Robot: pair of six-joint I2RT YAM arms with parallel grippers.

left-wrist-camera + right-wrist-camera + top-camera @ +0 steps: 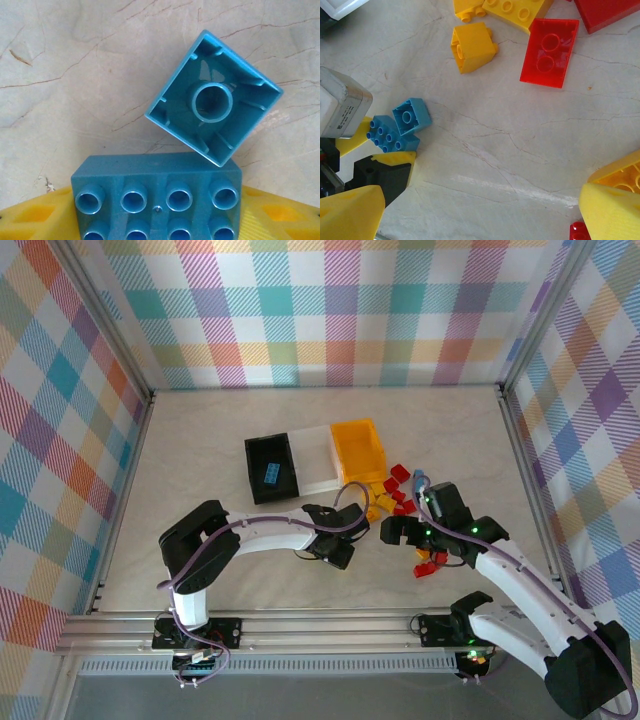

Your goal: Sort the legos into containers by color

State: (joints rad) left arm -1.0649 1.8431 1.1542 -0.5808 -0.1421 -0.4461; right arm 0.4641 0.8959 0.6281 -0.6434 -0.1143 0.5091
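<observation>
Left gripper (160, 216) closing end-to-end on blue 2x4 brick (156, 175), studs facing its wrist camera. Upside-down blue 2x2 brick (214, 97) just past fingertips, touching 2x4's far edge. Right gripper (480, 210) jaws wide, nothing between; red brick (550, 50) and yellow brick (472, 47) ahead of it. Beyond left gripper, black bin (252, 472) with one blue brick inside.

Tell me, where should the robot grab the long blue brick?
Probably from straight above, pinching the long blue brick by its two short ends. Those ends are flat and free, its bumps face up, and the square blue brick crowds one long side.
</observation>
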